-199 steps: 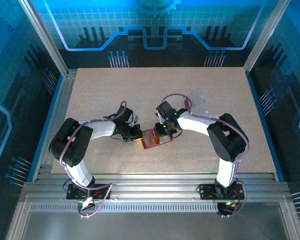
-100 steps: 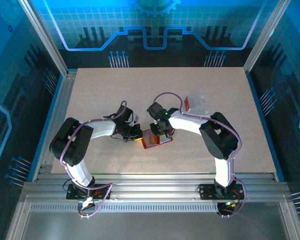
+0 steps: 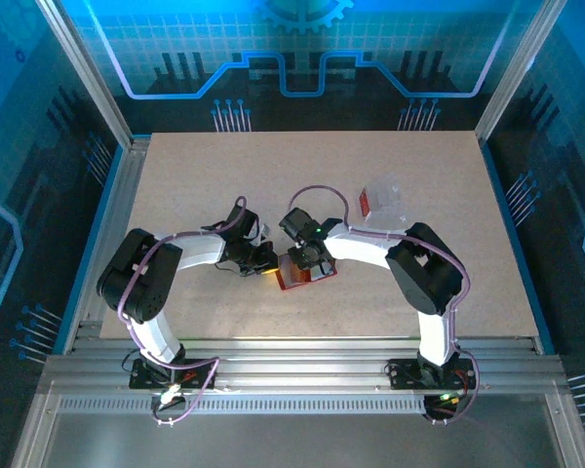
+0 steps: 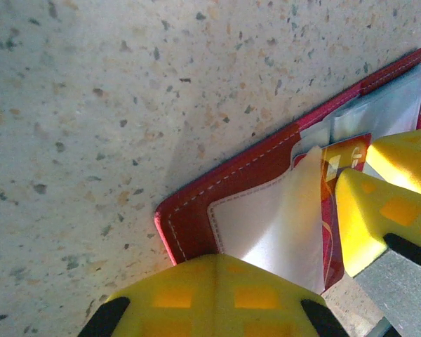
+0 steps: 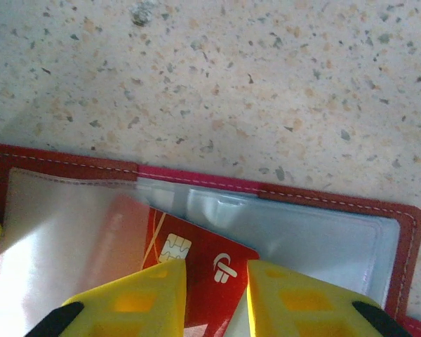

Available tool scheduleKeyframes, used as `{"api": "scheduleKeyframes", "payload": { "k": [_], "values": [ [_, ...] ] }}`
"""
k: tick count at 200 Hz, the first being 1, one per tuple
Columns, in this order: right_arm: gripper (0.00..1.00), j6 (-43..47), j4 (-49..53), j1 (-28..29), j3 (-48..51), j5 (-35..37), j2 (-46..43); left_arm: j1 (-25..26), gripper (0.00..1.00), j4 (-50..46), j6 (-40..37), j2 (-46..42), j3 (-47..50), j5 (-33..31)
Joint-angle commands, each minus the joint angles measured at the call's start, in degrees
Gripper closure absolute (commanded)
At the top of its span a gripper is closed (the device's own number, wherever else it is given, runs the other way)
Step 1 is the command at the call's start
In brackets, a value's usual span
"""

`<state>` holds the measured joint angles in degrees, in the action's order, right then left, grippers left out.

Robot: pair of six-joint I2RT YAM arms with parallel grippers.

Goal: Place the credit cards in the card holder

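1. Your left arm reached low across the table point(image 3: 224, 175) from the left, elbow bent. The left gripper point(image 3: 266, 261) sat at the left edge of the card holder point(image 3: 300, 280).
2. In the left wrist view the yellow fingers point(image 4: 210, 295) lay over the holder's near red edge. Those jaws were nearly closed, but you could not tell whether they held anything.
3. Your right arm arced in from the right, with the right gripper point(image 3: 302, 259) pointing down over the holder.
4. Its jaws were partly open over the red credit card point(image 5: 200, 256). The card's chip end was tucked under a clear pocket point(image 5: 70, 225).
5. The holder lay open and flat at mid-table, between both grippers.
6. A clear plastic bag point(image 3: 385, 200) lay well apart, farther back on the right.
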<state>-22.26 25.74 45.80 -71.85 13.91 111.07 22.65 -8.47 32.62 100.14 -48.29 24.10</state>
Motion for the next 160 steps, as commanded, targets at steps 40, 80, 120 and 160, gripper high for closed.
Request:
{"api": "scheduleKeyframes", "payload": {
  "k": [40,80,120,160],
  "values": [
    [0.72,0.88,-3.41,-0.26,2.07,-8.45,0.29,-0.24,0.98,-0.67,-1.28,3.02,0.02,-3.00],
    [0.69,-0.77,-6.55,-2.02,4.27,-12.15,-2.54,-0.29,0.98,-0.89,-1.41,2.88,0.13,-3.09],
    [0.62,-1.93,-4.30,-4.28,5.90,-12.62,-7.51,-0.30,0.98,-0.92,-1.39,2.78,0.08,-3.00],
    [0.64,-2.94,-2.36,-5.37,6.37,-15.89,-7.17,-0.33,0.98,-0.85,-1.29,2.78,0.22,-2.90]
  ]
}}
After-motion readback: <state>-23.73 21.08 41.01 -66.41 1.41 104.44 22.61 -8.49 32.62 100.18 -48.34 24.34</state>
